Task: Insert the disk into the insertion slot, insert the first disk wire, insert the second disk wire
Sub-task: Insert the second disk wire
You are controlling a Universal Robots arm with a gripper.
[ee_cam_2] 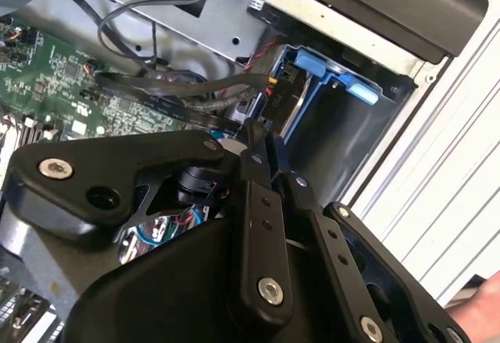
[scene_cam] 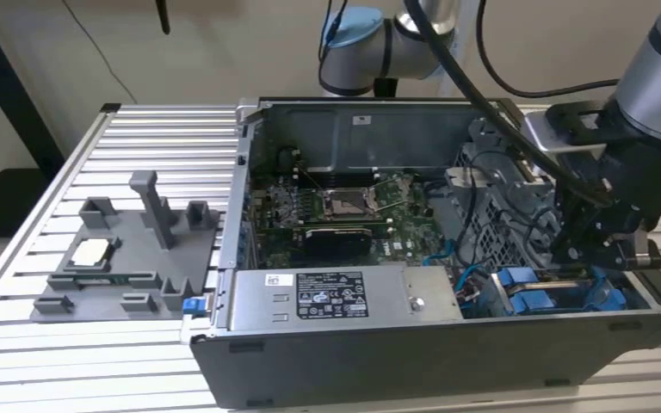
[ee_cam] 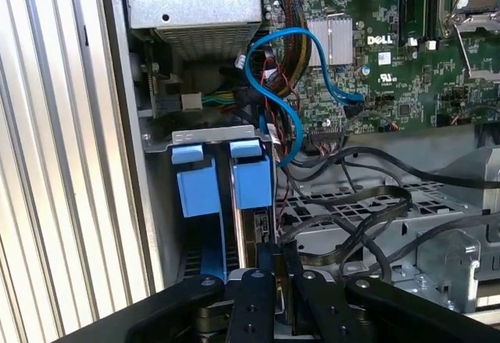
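Note:
The disk (ee_cam: pixel 251 230) stands on edge in the insertion slot (ee_cam: pixel 211 136), at the computer case's corner on the exterior view's right, with blue carrier tabs (ee_cam: pixel 251 180) on top. It appears as a blue block (scene_cam: pixel 532 291) in the exterior view and as silver metal with a blue frame (ee_cam_2: pixel 291 107) in the second wrist view. My gripper (ee_cam: pixel 275 263) reaches down into the case (scene_cam: pixel 577 251), right at the disk's end. Its black fingers (ee_cam_2: pixel 258 202) are closed together on a small black wire plug. Which disk wire it is cannot be made out.
A silver box with a black-and-white label (scene_cam: pixel 330 297) sits along the case's front wall. The green motherboard (scene_cam: pixel 354 215) carries the square processor socket (scene_cam: pixel 342 202). A blue cable (ee_cam: pixel 301 69) and black cables (ee_cam: pixel 367 202) loop beside the slot. A grey fixture (scene_cam: pixel 135 249) stands on the slatted table.

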